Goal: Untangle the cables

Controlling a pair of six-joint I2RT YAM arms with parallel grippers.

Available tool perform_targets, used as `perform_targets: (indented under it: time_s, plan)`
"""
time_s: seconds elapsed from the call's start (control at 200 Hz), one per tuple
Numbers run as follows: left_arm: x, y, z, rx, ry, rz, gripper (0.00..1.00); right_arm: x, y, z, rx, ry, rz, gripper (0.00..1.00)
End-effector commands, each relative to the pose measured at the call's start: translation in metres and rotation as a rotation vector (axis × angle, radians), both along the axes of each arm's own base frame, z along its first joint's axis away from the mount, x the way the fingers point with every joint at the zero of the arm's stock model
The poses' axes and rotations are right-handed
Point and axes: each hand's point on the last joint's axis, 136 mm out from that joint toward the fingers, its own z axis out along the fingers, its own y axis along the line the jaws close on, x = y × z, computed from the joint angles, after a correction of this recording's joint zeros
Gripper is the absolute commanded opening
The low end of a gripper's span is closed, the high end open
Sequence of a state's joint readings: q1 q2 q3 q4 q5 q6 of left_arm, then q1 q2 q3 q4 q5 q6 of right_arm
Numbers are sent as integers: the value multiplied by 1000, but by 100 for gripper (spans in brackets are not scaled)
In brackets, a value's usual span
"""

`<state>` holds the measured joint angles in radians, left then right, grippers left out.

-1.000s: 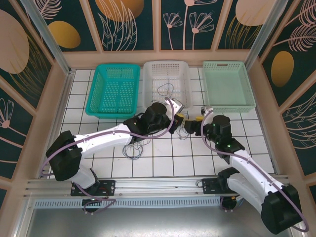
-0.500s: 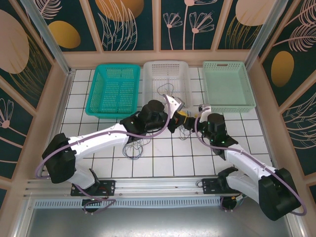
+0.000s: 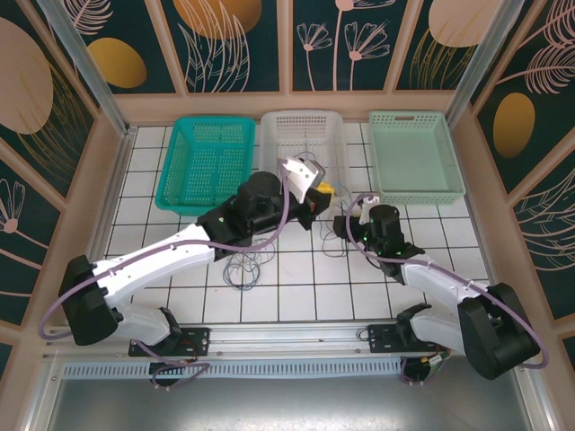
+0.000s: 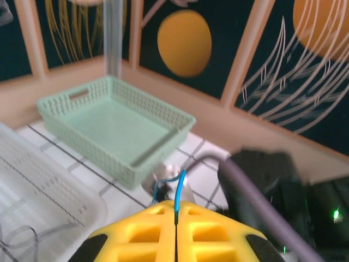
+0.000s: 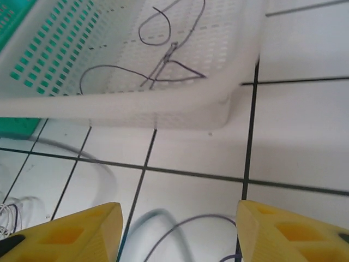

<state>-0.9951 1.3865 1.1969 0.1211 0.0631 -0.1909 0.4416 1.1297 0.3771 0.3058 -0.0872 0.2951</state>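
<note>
Left end effector (image 4: 175, 217) clamped tight on a thin blue cable (image 4: 179, 188), raised near the front corner of the white basket (image 5: 136, 103). Right end effector (image 5: 174, 232) partly open and gripping nothing, low over the tiled surface (image 3: 296, 296) just in front of that basket, with a purplish loop (image 5: 180, 222) lying on the tiles between its fingers. The rest of the cables (image 3: 243, 268) lie in loose curls on the surface beneath and between the two arms.

The likely hazard is that a pull on the pinched strand draws the knot tighter instead of freeing it, or drags the whole bundle along, since the loops look interlaced. The strand is so fine that it could also slip out of the closed fingers. The right fingers could close on bare tile and miss the loop, or catch more than one wire. With the arms working so close together, a wide sweep risks a bump or a snag on the thick mauve cord (image 4: 256, 199).

Of three baskets at the back, the white one holds a curled greyish-purple cable (image 5: 163, 68); the teal basket (image 3: 171, 171) and the mint basket (image 3: 416, 157) look bare
</note>
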Motion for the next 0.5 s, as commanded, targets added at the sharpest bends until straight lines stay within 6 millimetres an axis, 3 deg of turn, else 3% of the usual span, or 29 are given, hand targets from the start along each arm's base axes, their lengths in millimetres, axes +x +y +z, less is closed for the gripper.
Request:
perform_targets:
  time_s: [0.0,0.33,0.405,0.495]
  plan:
    - [5,14,42,-24,-106,67,6,-10,-7,-10,4,30,-32,58]
    - [8,19,65,-73,-142,102,5,-16,-17,-7,-9,20,-62,61]
    - [6,24,76,-99,-165,109,5,-16,-23,-15,-12,52,-92,56]
    - [3,33,91,-121,-192,122,5,-16,-32,-25,6,90,-136,40]
